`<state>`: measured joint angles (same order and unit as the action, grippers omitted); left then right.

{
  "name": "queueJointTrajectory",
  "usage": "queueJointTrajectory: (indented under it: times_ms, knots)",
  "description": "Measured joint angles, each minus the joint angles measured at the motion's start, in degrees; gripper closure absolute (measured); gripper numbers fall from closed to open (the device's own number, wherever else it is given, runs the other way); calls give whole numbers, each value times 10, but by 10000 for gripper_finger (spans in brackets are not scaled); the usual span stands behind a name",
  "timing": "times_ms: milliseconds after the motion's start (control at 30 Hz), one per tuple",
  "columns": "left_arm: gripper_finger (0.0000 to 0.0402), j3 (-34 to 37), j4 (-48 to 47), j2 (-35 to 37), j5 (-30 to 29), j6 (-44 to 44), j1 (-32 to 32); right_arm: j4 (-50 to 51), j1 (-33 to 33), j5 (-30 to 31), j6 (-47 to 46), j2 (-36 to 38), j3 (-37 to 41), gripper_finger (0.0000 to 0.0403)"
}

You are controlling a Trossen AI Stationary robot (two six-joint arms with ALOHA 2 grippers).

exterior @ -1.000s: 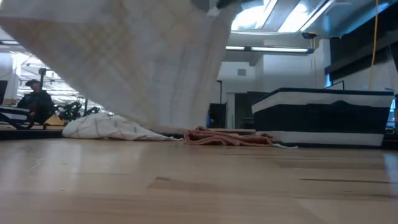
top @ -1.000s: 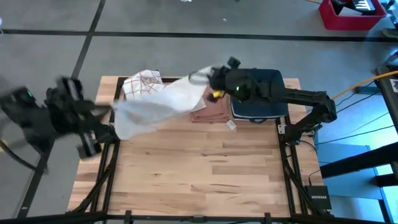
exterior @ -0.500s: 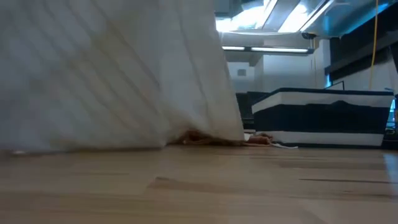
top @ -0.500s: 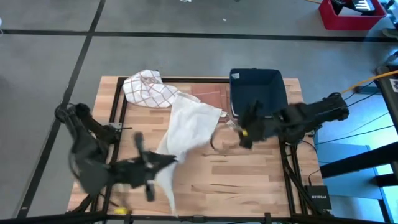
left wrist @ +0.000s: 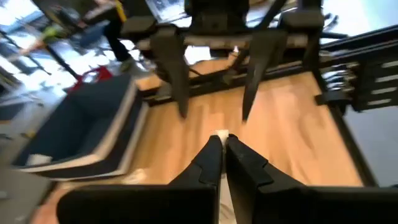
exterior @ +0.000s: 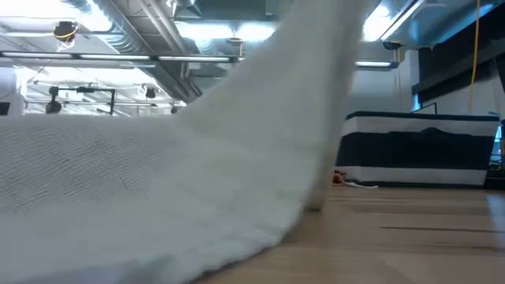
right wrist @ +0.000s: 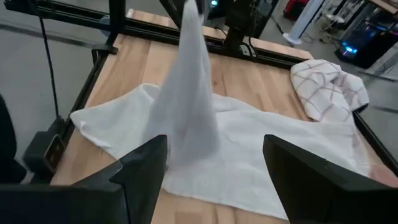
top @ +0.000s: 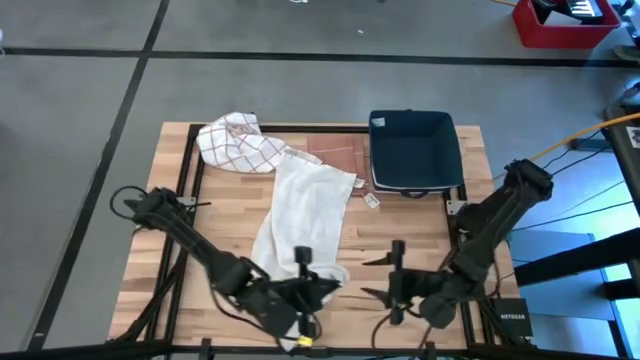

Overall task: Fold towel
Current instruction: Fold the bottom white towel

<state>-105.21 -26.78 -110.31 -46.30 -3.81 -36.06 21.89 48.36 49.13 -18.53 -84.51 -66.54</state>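
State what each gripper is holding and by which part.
The left gripper pinches the white towel by its near edge, lifted off the table. The right gripper is open and holds nothing.

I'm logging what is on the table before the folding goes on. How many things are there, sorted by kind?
Plain white towels: 1
Checked towels: 1
Reddish-brown cloths: 1, partly covered by the white towel
Dark blue bins: 1
Small tags: 1
Total: 5
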Motion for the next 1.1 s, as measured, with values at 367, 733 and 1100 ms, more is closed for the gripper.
queueJointTrajectory:
  times_ms: [367, 733, 1100]
  knots:
    - [396, 0, 22, -55, 74, -18, 33, -105, -32, -76, 54, -71, 27, 182]
    - [354, -1, -16, -52, 109, -67, 39, -45, -37, -55, 55, -71, 26, 382]
    - [258, -1, -274, -71, 256, -335, -24, 100, 15, -51, -173, -72, 36, 385]
